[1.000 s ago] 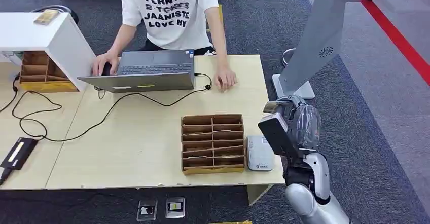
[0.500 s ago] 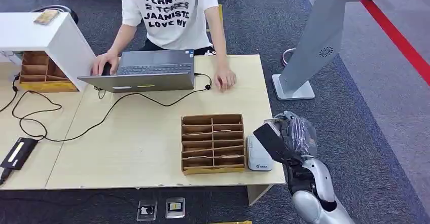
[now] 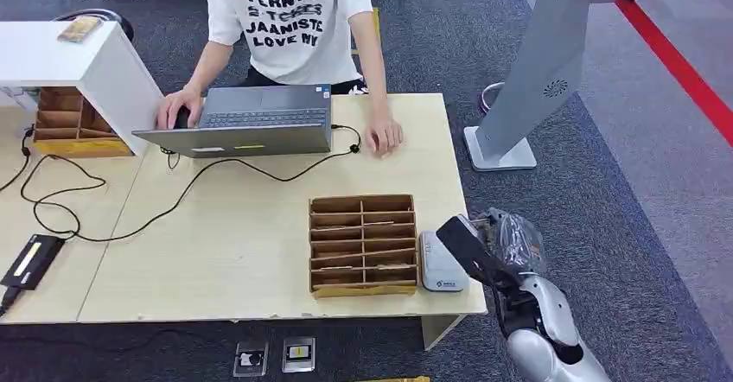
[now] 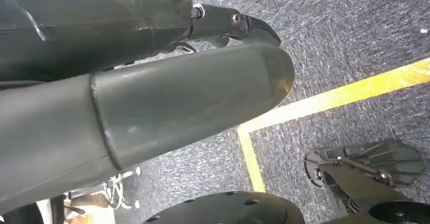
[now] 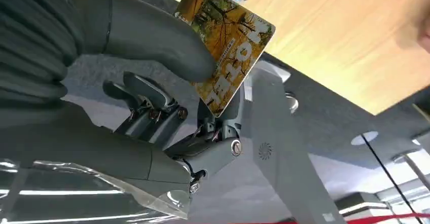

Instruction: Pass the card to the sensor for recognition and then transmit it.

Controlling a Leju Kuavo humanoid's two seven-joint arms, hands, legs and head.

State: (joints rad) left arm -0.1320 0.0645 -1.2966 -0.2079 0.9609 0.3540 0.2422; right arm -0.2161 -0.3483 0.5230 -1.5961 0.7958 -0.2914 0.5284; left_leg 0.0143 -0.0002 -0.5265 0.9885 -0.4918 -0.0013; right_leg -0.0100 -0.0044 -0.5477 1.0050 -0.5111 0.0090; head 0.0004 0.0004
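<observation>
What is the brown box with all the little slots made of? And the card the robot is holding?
The slotted box looks like cardboard: dull brown, with thin flat dividers and raw-looking edges. The card, pinched by the right hand, seems to be glossy plastic or coated card, judging by its stiff flat shape, rounded corner and printed picture of yellow leaves.

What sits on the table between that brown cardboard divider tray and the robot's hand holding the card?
The head view shows a small white card sensor lying flat there, right beside the brown cardboard divider tray, with the right hand and its card just past it.
</observation>
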